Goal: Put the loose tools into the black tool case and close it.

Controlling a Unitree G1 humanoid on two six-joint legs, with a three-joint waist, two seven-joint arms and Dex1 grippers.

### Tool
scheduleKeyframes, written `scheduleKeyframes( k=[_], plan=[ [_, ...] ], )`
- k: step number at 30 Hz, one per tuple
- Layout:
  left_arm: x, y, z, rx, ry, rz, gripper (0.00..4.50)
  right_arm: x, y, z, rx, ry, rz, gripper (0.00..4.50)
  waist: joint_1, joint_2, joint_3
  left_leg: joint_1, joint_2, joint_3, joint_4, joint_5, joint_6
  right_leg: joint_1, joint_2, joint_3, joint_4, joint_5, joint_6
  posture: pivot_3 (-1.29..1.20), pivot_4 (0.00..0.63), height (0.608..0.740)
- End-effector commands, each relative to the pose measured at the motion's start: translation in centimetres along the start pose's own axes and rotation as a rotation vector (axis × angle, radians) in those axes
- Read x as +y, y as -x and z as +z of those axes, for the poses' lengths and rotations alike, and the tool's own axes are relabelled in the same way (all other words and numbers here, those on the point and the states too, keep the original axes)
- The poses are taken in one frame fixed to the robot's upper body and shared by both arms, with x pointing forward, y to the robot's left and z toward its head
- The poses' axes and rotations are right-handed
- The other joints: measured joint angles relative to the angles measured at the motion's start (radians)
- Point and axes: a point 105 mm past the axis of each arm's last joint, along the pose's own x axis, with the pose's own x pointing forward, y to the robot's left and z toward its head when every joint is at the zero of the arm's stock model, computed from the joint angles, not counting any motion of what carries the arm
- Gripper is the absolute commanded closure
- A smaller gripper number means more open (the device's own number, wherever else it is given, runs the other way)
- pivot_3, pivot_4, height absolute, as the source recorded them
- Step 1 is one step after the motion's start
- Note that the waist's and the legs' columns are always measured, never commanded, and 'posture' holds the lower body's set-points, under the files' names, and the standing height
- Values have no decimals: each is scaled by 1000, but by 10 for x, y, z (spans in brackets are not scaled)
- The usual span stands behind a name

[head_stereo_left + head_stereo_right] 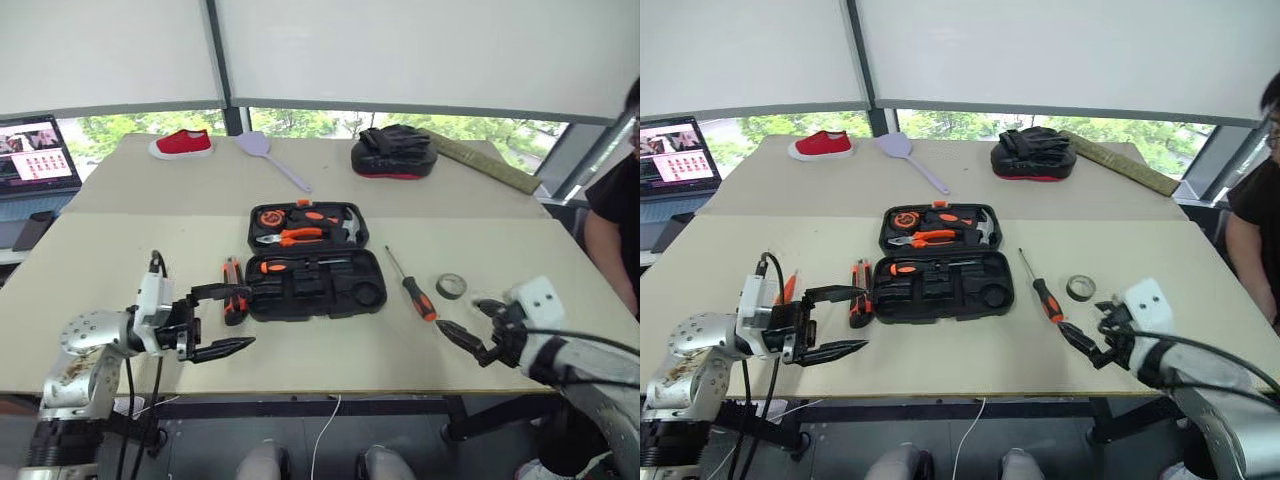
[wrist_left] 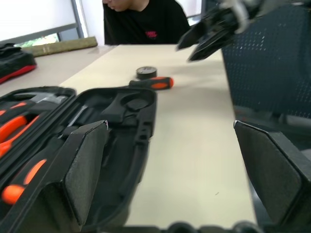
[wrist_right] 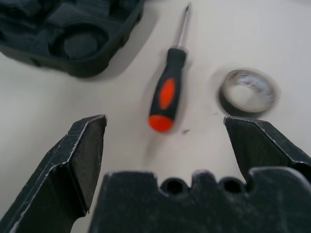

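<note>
While the black tool case lies open flat near the middle of the pale table, both grippers stand released and hold nothing. The left gripper hovers over the table's near edge, to the left of the case, its two black fingers spread wide and pointing toward the case. The right gripper hovers near the front edge on the right side, its fingers likewise parted, aimed at the loose items there. One orange-and-black screwdriver lies on the bare table just right of the case, its shaft pointing away from the robot. A small dark grey tape roll rests flat just beside it, further right, apart from the handle. In the right wrist view the same screwdriver and roll lie side by side beyond the spread fingers. An orange-and-black utility knife lies against the case's left side, outside it. The case's far half carries orange-handled tools in their slots; its near half holds one orange-handled tool along its upper edge, with several moulded recesses bare. A red shoe, a lilac spatula and a black-and-red mitt sit along the far part of the table.
</note>
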Motion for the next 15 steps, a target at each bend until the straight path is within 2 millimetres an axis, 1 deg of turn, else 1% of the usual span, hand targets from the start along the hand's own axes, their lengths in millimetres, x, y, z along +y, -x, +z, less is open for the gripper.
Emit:
scheduleKeyframes(
  k=[1, 3, 5, 10, 11, 13, 14, 15],
  plan=[
    [-5, -8, 8, -23, -31, -14, 36, -5, -14, -2, 89, -5, -49, 0, -1, 0, 0, -6, -1, 0, 0, 7, 10, -1, 1, 0, 1, 3, -4, 0, 150, 740],
    [-6, -9, 10, -39, -28, -5, 36, -11, -24, -3, 110, 15, -86, 0, -2, 0, 0, -9, -1, 0, 1, 7, 11, -3, 2, 0, 0, 6, 2, 0, 150, 740],
    [-7, -10, 14, -57, -30, 1, 36, -16, -32, -3, 115, 43, -110, 0, -2, 0, 0, -10, -2, 1, 0, 7, 11, -3, 1, 1, -1, 5, 4, 0, 150, 740],
    [-12, -13, 17, -64, -25, -2, 36, -22, -53, -2, 93, 16, -138, 0, -5, 0, 0, -10, -2, 1, 0, 6, 12, -3, 3, 0, -1, 4, 5, 0, 150, 740],
    [-12, -13, 17, -64, -25, 0, 0, -24, -57, -2, 86, 10, -148, 409, -6, 0, 0, -10, -2, 1, 1, 6, 12, -3, 3, 0, -1, 4, 5, 0, 150, 740],
    [-12, -13, 17, -62, -24, 4, 0, -26, -62, 2, 66, 3, -151, 820, -10, 0, 0, -8, -1, 1, 1, 7, 12, -2, 3, 0, -1, 5, 6, 0, 150, 740],
    [-12, -13, 17, -61, -24, 4, 0, -26, -64, 4, 63, -8, -146, 1136, -12, 0, 0, -8, -1, 1, 1, 8, 12, -2, 4, 0, -1, 4, 6, 0, 150, 740],
    [-12, -13, 17, -61, -23, 4, 0, -25, -65, 5, 59, -11, -142, 1551, -13, 0, 0, -8, 0, 1, 1, 8, 12, -2, 4, 0, -1, 3, 4, 0, 150, 740]
  ],
)
